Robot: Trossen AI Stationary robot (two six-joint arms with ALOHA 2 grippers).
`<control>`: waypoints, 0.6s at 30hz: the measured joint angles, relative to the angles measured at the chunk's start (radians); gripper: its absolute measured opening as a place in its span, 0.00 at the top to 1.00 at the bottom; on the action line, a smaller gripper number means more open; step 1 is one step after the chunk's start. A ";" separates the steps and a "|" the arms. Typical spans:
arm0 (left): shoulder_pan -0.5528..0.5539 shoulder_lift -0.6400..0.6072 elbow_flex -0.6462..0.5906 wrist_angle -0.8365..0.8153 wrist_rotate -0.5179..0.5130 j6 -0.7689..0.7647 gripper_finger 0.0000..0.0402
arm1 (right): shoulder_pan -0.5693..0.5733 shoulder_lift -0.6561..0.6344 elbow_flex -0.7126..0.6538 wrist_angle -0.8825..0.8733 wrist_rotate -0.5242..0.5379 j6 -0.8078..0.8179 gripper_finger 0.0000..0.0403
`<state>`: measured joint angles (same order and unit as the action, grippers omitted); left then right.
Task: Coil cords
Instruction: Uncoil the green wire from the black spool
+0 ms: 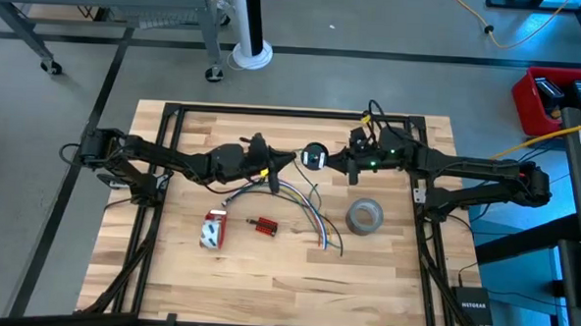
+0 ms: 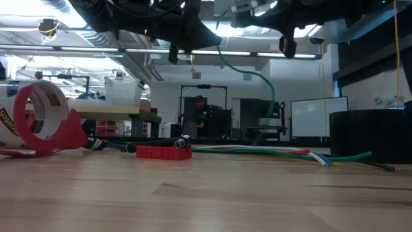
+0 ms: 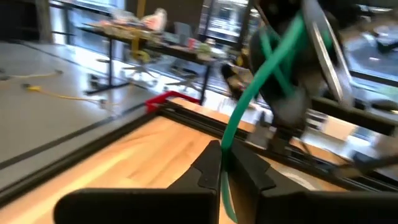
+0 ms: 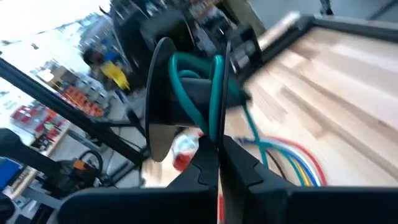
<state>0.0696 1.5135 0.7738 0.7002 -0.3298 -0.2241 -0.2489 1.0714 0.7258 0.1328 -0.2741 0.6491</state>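
Note:
A small round bundle of green cord [image 1: 313,156] hangs in the air over the table's far middle, between my two grippers. In the right wrist view its turns [image 4: 193,81] lie against a dark round disc [image 4: 160,93]. My right gripper [image 4: 219,158] reaches in from the table's right and is shut at the bundle. My left gripper [image 3: 222,165] comes from the table's left and is shut on the green cord [image 3: 261,74] that leads to the bundle [image 3: 292,56]. The cord's free part [image 2: 264,90] hangs down to the table. My left gripper pinches the green cord [image 3: 225,146] between its two fingers, a short way from the bundle. The fingers point level, from the table's left, and lie across the cord. From the fingers the cord runs across and a little up to the bundle, lifted clear of the table. My right gripper pinches the rim of the dark disc [image 4: 216,121] at the bundle's edge between its two fingers. The fingers come nearly level from the table's right. The bundle stands beyond the fingertips, clear of the table.
Several loose coloured cords [image 1: 313,218] lie spread on the table's middle. A grey tape roll [image 1: 364,217] lies to their right, a red and white tape dispenser [image 1: 212,230] and a small red piece [image 1: 261,225] to their left. A person [image 2: 201,116] sits in the room beyond.

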 joint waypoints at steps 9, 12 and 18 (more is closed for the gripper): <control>0.002 0.000 0.000 0.127 -0.044 -0.008 0.98 | 0.001 0.006 0.000 -0.157 0.066 0.000 1.00; -0.005 0.000 0.008 0.156 0.015 -0.012 0.99 | 0.001 0.030 0.000 -0.157 0.104 0.000 1.00; -0.041 0.000 0.060 0.052 0.055 -0.030 0.99 | 0.000 0.131 0.000 -0.064 0.108 0.000 1.00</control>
<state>0.0285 1.5135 0.8342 0.7522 -0.2744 -0.2538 -0.2489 1.2021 0.7258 0.0686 -0.1659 0.6495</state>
